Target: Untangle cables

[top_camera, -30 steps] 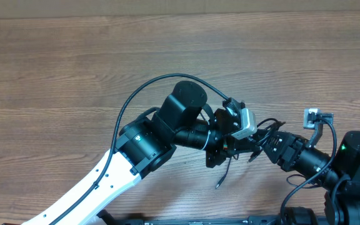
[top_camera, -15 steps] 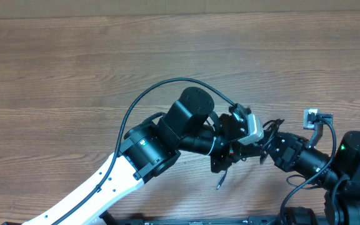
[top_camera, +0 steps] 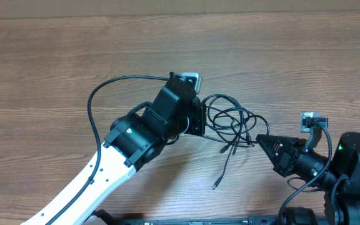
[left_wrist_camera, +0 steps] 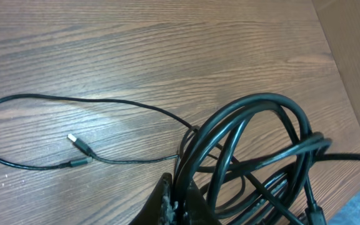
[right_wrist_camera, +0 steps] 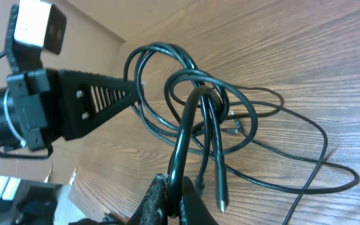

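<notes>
The cables [top_camera: 230,122] are a tangle of thin black loops stretched between my two grippers at centre right of the table. My left gripper [top_camera: 202,119] is shut on the loops' left side; the left wrist view shows its jaws [left_wrist_camera: 181,199] pinching a cable [left_wrist_camera: 242,134]. My right gripper [top_camera: 259,139] is shut on a loop at the tangle's right side, and the right wrist view [right_wrist_camera: 172,187] shows it clamping a cable [right_wrist_camera: 189,122]. A loose plug end [top_camera: 215,185] trails toward the front edge. A thin cable with a silvery plug [left_wrist_camera: 74,139] lies on the wood.
The wooden table [top_camera: 74,62] stretches wide to the left and back. The left arm's white link [top_camera: 86,187] crosses the front left. The right arm's base [top_camera: 355,169] sits at the front right corner. A thicker arm cable [top_camera: 114,87] arcs over the left arm.
My left gripper has moved down and to the left, away from the right gripper, which drew slightly back. The cable bundle, earlier hidden between them, is now stretched out in open loops.
</notes>
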Motion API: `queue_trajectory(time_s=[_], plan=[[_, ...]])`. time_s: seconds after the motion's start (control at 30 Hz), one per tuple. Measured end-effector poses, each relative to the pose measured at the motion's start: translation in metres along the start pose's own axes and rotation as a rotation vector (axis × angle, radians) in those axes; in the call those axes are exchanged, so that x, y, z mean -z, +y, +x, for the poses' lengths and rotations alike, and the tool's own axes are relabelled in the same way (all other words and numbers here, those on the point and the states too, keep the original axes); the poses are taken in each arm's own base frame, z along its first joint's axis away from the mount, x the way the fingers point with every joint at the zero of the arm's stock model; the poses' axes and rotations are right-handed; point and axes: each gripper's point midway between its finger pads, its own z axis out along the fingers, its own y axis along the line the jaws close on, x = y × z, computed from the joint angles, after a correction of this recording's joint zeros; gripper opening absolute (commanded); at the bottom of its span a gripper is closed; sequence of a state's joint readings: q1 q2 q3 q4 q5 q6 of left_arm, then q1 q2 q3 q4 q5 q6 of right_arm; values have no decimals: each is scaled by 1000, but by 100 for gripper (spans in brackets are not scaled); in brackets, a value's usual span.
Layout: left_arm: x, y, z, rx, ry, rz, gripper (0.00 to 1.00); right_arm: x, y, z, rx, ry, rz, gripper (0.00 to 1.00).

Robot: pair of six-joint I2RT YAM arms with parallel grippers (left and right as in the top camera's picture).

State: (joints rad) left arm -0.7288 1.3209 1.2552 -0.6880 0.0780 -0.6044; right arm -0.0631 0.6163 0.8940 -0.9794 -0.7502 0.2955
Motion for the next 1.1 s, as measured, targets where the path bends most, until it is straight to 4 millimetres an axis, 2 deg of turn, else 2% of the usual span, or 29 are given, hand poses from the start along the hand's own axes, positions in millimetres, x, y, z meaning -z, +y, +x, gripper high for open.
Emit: queue_trajectory(time_s=[0.13,0.17,0.23,0.27,0.3,0.43,0.6,0.67,0.83,1.0,1.1], plan=[[0,-2,0,-1,0,10,4,0,2,0,20,3,-10,5],[0,-2,0,-5,0,12,4,0,2,1,23,3,-10,18],[0,-7,-2,-30,-3,36,4,0,2,1,27,4,-12,71],[0,-10,-2,-48,-3,53,4,0,2,1,29,5,-14,82],[1,-15,-3,-73,-4,76,4,0,2,1,31,4,-12,99],[5,-42,1,-262,12,231,4,0,-3,1,30,2,18,100],[19,-75,23,-530,61,466,4,1,-21,2,7,-5,118,100],[27,-87,33,-637,67,571,4,2,-29,2,1,-12,163,96],[37,-97,41,-739,61,673,4,6,-45,2,-11,-22,252,95],[40,-100,43,-777,53,703,4,6,-47,1,-18,-28,267,100],[47,-109,43,-800,33,769,4,6,-46,1,-16,-29,261,98]])
